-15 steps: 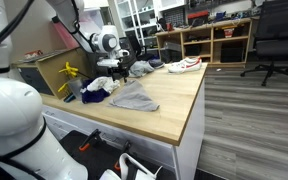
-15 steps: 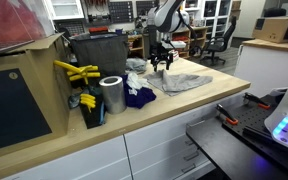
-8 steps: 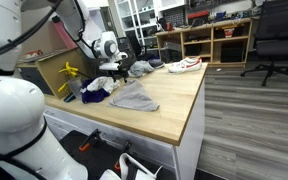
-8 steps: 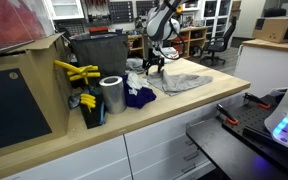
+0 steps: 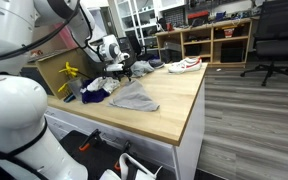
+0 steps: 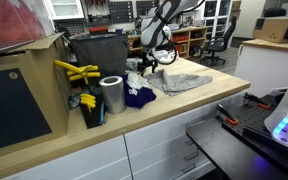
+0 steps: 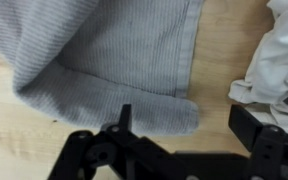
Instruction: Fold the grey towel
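- Hovering at the towel's edge, your gripper [image 7: 182, 116] is wide open. Its two black fingers [image 7: 120, 120] are spread well apart and clamp nothing.
- Look between those fingers in the wrist view and you've got a corner of the grey towel [image 7: 114, 50], ribbed weave, one flap doubled back on itself. Whether the fingers actually touch the cloth, you can't tell from here.
- Off to the right of that same view, a crumpled white cloth [image 7: 279, 50] sits near the towel, with a strip of bare wooden tabletop [image 7: 216, 60] between the two.
- In both exterior views your gripper [image 5: 121, 70] [image 6: 147, 66] points down over the back part of the bench, right where the white cloth meets the towel.
- The grey towel [image 5: 134, 97] [image 6: 184, 80] lies rumpled and mostly spread on the wood, roughly mid-table.
- Next out is a dark blue cloth [image 6: 139, 97], bunched up just beside the white one.
- A silver cylinder [image 6: 111, 95] stands upright next to the blue cloth, with yellow items [image 6: 76, 72] beyond it that are too small to identify, and a black bin [image 6: 99, 52] behind.
- A white and red shoe [image 5: 184, 65] lies at the far end of the tabletop.
- An office chair [image 5: 269, 45] stands on the floor, well apart from the bench.
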{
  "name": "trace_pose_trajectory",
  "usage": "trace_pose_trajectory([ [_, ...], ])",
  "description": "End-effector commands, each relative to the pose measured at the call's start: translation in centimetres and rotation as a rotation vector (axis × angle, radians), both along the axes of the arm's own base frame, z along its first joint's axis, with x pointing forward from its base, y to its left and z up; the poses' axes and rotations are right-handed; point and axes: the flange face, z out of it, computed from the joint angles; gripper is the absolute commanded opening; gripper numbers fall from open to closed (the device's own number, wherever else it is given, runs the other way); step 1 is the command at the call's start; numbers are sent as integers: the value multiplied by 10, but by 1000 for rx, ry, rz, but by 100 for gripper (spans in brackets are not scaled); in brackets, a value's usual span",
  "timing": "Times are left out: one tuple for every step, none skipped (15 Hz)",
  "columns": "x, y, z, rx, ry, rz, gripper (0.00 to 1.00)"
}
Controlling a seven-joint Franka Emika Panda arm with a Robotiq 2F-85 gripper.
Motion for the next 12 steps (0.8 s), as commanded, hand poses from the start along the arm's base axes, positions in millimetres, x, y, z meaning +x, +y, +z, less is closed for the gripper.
trace_pose_trajectory([
  [20,5,-9,-28,-31,-3,74],
  [23,6,-13,-33,-32,-1,71],
  [25,6,-17,-35,-33,0,65],
  [27,7,-20,-33,-32,-1,56],
  [28,8,-24,-31,-30,-1,49],
  [29,9,-27,-28,-28,-2,40],
  [30,12,-28,-22,-25,-1,34],
  [30,14,-29,-17,-25,2,25],
  [31,17,-26,-12,-29,5,18],
  [31,20,-23,-9,-34,8,10],
  [31,24,-19,-6,-38,11,3],
  [31,28,-17,-2,-43,16,0],
])
